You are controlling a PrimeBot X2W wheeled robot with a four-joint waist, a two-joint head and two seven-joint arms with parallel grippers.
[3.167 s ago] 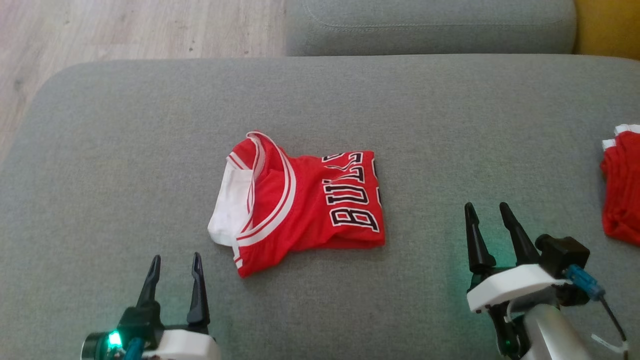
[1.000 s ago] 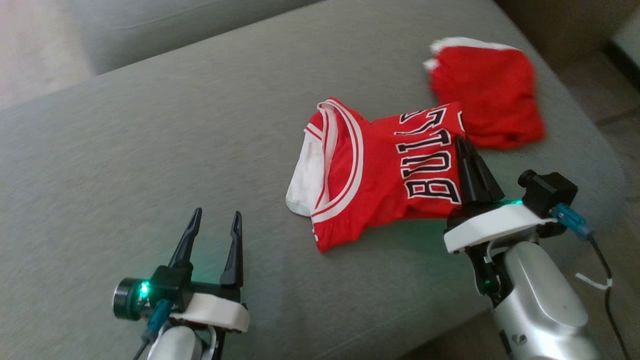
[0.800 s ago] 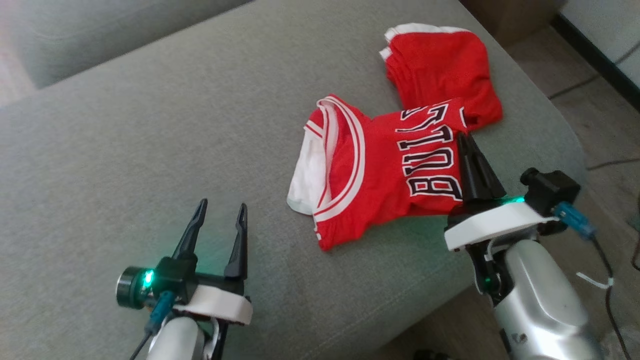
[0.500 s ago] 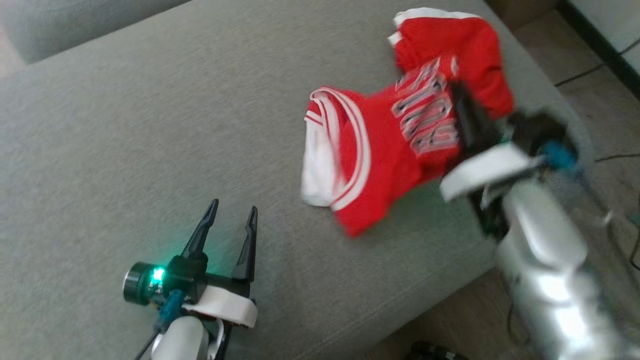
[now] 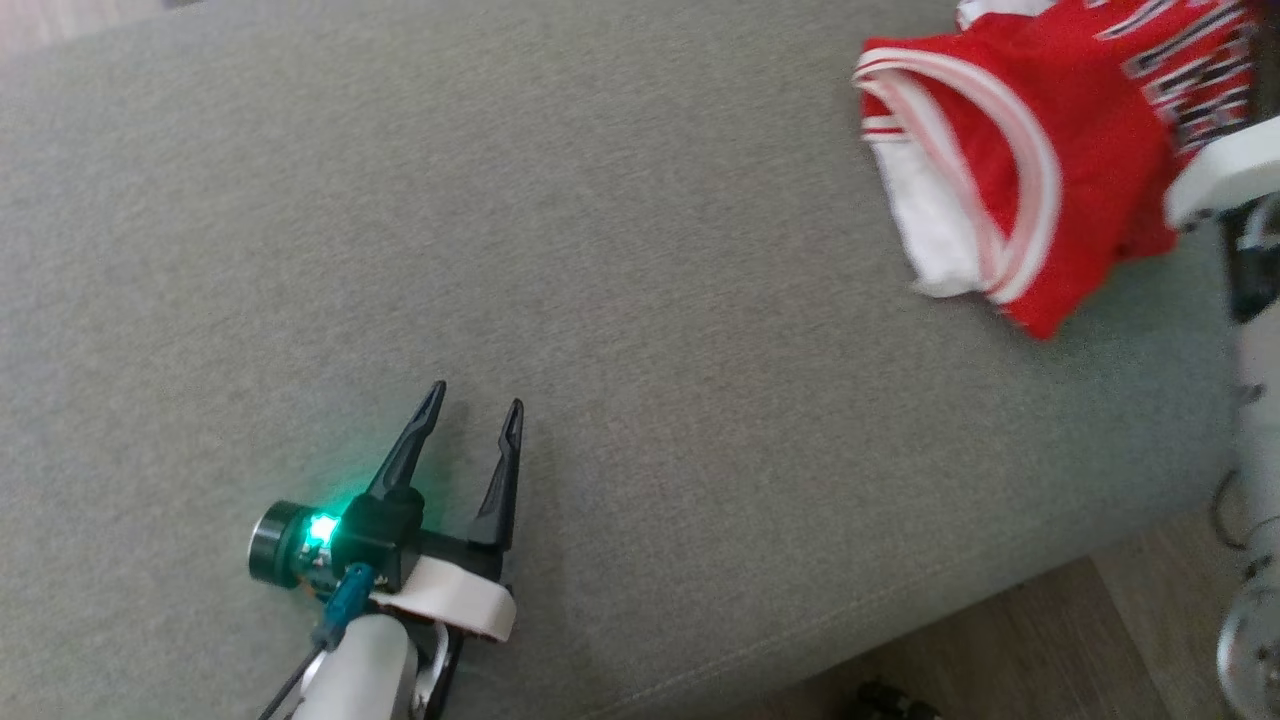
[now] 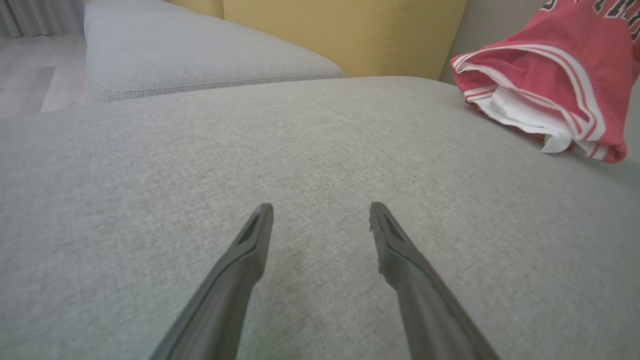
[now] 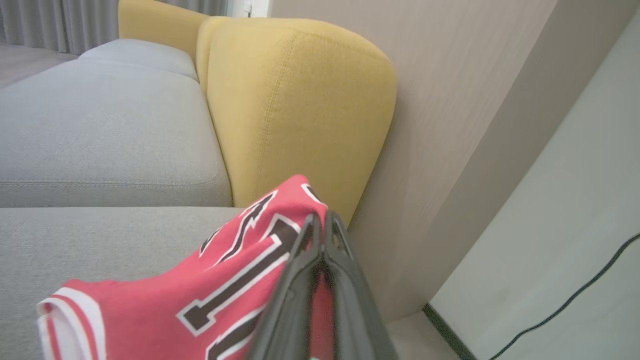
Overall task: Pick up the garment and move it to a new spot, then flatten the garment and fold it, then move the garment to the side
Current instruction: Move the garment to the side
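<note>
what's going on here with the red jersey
The robot's right gripper is shut on one end of the folded red jersey and holds that end up off the grey sofa cushion, near the yellow cushion. The jersey's white-trimmed end hangs low, close to the seat. The left gripper is open and holds nothing, fingers just above the bare cushion. It looks like the folded garment is on its way to the side.

The jersey is red with white-striped trim, a white lining at its open end and black, white-edged lettering. Folded into a bundle, it hangs tilted, its lettered end uppermost and pinched in the right gripper, its open end drooping low over the cushion.
</note>
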